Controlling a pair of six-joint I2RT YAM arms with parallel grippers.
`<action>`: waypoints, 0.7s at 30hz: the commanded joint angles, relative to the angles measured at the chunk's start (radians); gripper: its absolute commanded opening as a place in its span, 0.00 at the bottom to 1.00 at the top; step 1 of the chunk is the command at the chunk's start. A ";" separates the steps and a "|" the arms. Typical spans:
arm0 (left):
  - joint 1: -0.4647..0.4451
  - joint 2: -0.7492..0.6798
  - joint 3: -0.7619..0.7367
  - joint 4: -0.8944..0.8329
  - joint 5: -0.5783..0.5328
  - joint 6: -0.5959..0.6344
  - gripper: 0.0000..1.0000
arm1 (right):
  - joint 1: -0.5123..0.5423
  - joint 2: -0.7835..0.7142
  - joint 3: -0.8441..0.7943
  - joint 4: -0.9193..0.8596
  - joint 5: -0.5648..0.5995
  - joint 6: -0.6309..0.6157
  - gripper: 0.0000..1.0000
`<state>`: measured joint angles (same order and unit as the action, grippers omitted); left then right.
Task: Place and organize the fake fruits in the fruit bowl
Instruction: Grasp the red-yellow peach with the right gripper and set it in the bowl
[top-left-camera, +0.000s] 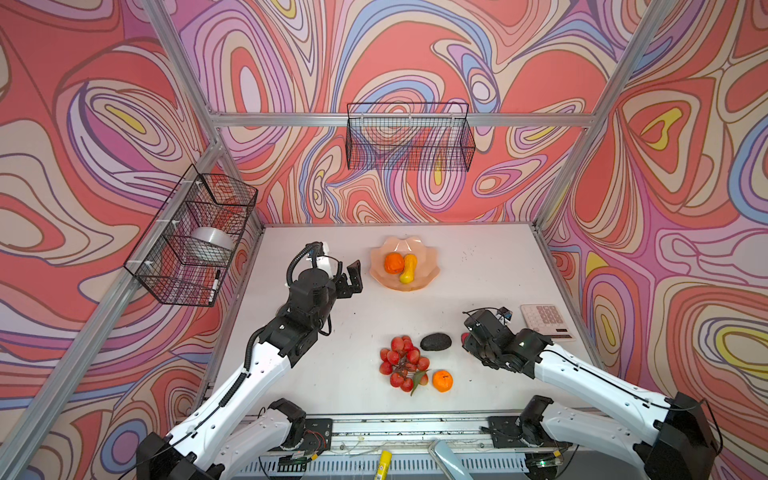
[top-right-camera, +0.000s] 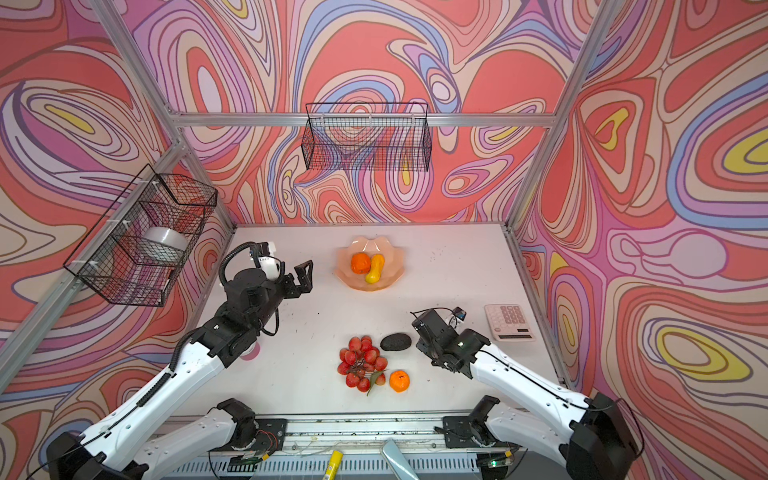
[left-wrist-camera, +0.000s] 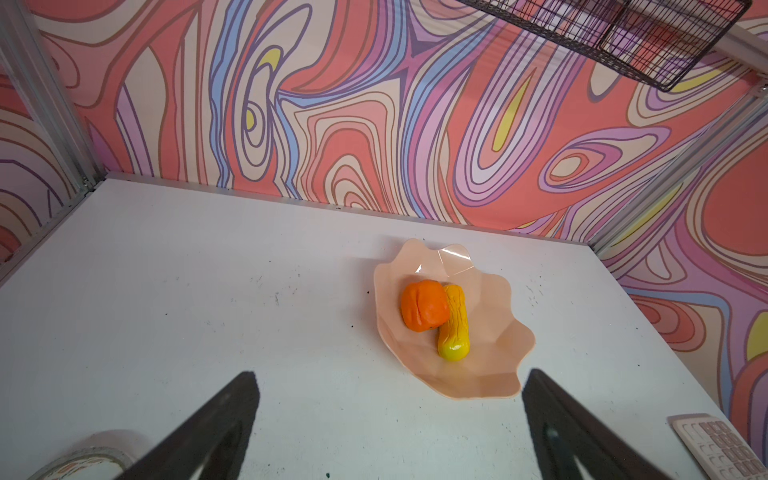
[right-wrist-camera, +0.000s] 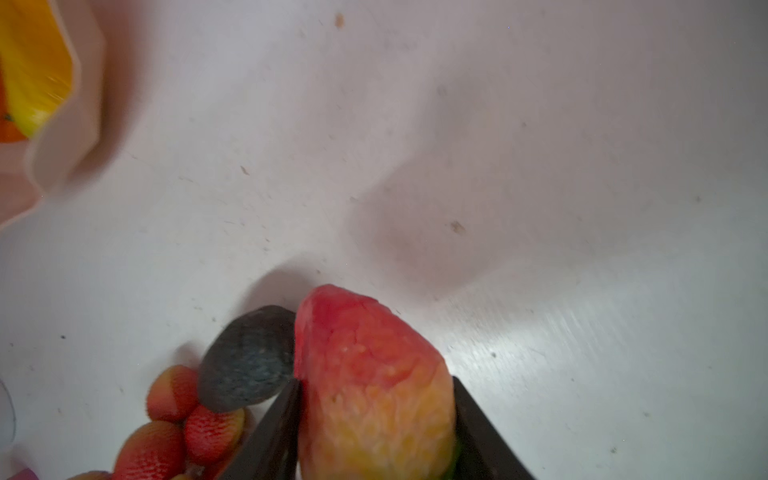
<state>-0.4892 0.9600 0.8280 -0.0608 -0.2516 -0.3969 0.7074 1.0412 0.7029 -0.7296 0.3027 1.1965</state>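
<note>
Six fake fruits in all. 2 lie in the fruit bowl at the back-centre of the table: 1 orange fruit w/ 1 yellow-orange gourd touching its side. 4 are outside it, well apart from the bowl nr the front: 1 dark avocado, 1 berry bunch w/ leaf just beside it, 1 second orange next to the bunch, 1 strawberry.

2 grippers. Left gripper: jaws spread wide, nothing btwn them, facing the bowl from its left. Right gripper: both fingers pressed on opposite sides of the strawberry, beside the avocado; can't tell if it's off the table.

2 black wire baskets: 1 on the back wall, 1 on the left wall w/ 1 white container inside. 1 calculator at the right edge, 1 tape roll, 1 yellow tube at the front rail.

Hidden/unclear: in a top view the strawberry shows only as a red sliver by the right wrist. Tape roll mostly covered by the left arm in both top views, cut off in the left wrist view. Berries overlap, so no sure count. Bowl and gourd blurred and cropped at the frame edge in the right wrist view
</note>
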 joint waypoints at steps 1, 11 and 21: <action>0.009 -0.022 -0.016 -0.092 -0.011 -0.001 1.00 | 0.004 0.076 0.149 0.076 0.146 -0.190 0.45; 0.009 -0.148 -0.069 -0.242 0.053 -0.060 1.00 | -0.093 0.591 0.603 0.345 0.069 -0.598 0.45; 0.010 -0.232 -0.138 -0.270 0.142 -0.106 1.00 | -0.184 0.993 0.876 0.360 -0.004 -0.728 0.46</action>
<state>-0.4843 0.7532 0.7029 -0.2886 -0.1402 -0.4805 0.5320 1.9896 1.5120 -0.3737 0.3233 0.5430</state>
